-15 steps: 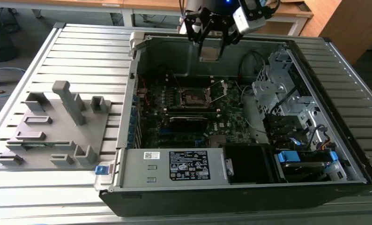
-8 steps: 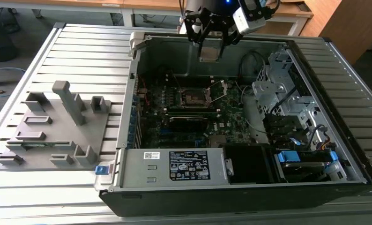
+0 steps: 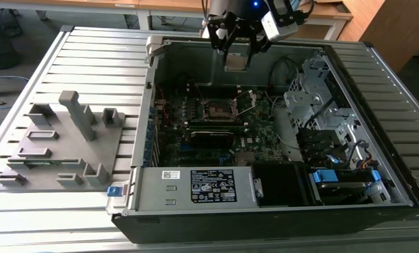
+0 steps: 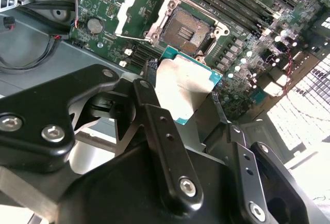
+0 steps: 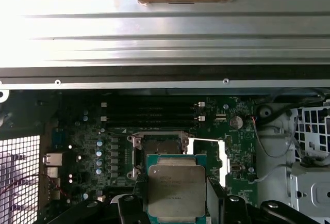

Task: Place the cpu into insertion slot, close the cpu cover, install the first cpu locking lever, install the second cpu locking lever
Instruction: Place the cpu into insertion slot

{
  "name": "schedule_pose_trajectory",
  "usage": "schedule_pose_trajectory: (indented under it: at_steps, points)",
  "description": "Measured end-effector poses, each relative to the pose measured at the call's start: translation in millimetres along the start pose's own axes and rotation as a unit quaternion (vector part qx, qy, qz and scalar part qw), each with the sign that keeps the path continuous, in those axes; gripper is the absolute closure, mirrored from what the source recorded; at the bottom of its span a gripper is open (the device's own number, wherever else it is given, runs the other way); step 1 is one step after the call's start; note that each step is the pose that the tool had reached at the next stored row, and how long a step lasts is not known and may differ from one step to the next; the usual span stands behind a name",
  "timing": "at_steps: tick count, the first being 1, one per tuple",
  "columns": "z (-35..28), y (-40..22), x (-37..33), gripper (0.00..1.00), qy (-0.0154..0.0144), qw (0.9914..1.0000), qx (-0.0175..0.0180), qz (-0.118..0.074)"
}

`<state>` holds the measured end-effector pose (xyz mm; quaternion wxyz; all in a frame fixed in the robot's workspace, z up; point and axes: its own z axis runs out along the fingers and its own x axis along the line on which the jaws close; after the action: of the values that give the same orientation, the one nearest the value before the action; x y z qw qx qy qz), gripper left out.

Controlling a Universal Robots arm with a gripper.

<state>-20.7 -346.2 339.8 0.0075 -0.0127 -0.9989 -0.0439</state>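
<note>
The cpu (image 3: 236, 62) is a small flat square chip with a dull metal top, and it hangs in the air over the far part of the open computer case. My gripper (image 3: 236, 57) is shut on it, one black finger on each side. In both wrist views the cpu (image 4: 185, 85) (image 5: 176, 187) sits between the fingers (image 4: 148, 96), above the board. The insertion slot (image 3: 218, 109) (image 4: 186, 30) (image 5: 159, 148) lies bare below it with nothing in it. The cpu cover (image 3: 247, 102) (image 4: 138, 11) (image 5: 225, 161) stands swung open beside the slot.
The computer case (image 3: 148, 132) lies open on a slatted metal table (image 3: 89, 58). A silver box with a black label (image 3: 211, 185) fills the near end. Drive cages (image 3: 315, 105) and cables line the exterior view's right. Black memory slots (image 5: 149, 113) run beside the slot. A grey fixture (image 3: 62, 142) stands at the left.
</note>
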Motion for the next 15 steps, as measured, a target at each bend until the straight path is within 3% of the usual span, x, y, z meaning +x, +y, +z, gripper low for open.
schedule_pose_trajectory:
  at_steps: [15]
  points:
    - [4.8, -0.4, 0.2, 0.46, -0.0001, 1.0, 0.0, 0.0]
